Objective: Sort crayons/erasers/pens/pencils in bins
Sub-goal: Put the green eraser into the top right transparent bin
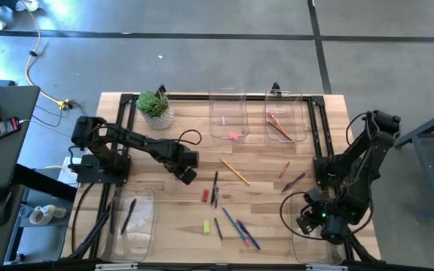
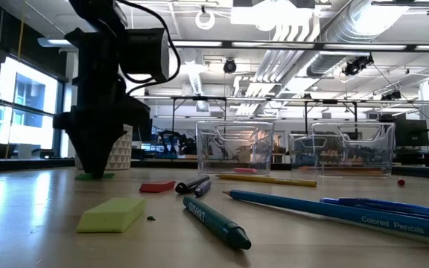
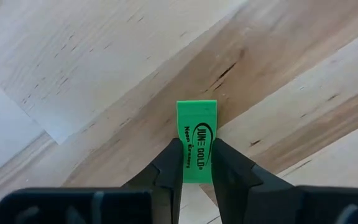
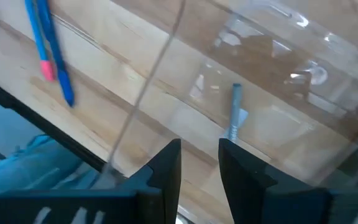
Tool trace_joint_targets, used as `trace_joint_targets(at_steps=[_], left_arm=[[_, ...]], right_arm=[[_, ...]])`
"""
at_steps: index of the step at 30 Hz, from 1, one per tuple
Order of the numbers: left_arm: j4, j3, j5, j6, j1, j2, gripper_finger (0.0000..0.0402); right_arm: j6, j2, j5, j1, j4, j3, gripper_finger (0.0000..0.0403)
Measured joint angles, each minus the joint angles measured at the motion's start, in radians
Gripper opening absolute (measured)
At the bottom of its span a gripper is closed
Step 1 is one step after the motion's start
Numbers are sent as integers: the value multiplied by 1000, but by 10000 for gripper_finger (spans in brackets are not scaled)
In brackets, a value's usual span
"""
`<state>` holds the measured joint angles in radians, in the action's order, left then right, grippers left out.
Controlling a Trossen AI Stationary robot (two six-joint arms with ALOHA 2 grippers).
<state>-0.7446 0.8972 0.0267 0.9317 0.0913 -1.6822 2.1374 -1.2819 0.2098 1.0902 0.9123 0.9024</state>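
Observation:
A green eraser [image 3: 197, 134] lies flat on the wooden table, and my left gripper [image 1: 187, 175] stands over it pointing down, shut on it; the low view shows the gripper [image 2: 95, 165] with the eraser [image 2: 95, 176] at its tips. My right gripper [image 4: 200, 155] hangs open and empty over the near-right bin [image 1: 316, 242], where a grey pen [image 4: 235, 112] lies. Loose on the table are a yellow pencil [image 1: 234, 172], a red eraser [image 1: 206, 196], a yellow-green eraser [image 1: 206, 226], dark pens [image 1: 215, 188] and blue sticks [image 1: 241, 227]. My left gripper pinches the green eraser's two long sides [image 3: 183, 155] between its two fingers, at the end nearer the wrist. The fingers come from above, pointing down, and lie across the eraser. The eraser rests flat on the table, its printed face up.
Two bins stand at the far edge: one [image 1: 228, 113] holds a pink eraser [image 1: 234, 135], the other [image 1: 286, 117] holds pencils. The near-left bin [image 1: 130, 218] holds a dark pen. A potted plant [image 1: 155, 108] stands at the far left.

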Motion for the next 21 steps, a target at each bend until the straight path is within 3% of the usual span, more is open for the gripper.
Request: trace_joint_targets(at_steps=[10, 21], left_arm=[[74, 20, -14, -3, -9, 145, 57], [383, 22, -51, -242, 111, 255, 58]], right_arm=[[-33, 51, 8, -6, 5, 0, 99], [-76, 121, 207, -111, 3, 0, 99]])
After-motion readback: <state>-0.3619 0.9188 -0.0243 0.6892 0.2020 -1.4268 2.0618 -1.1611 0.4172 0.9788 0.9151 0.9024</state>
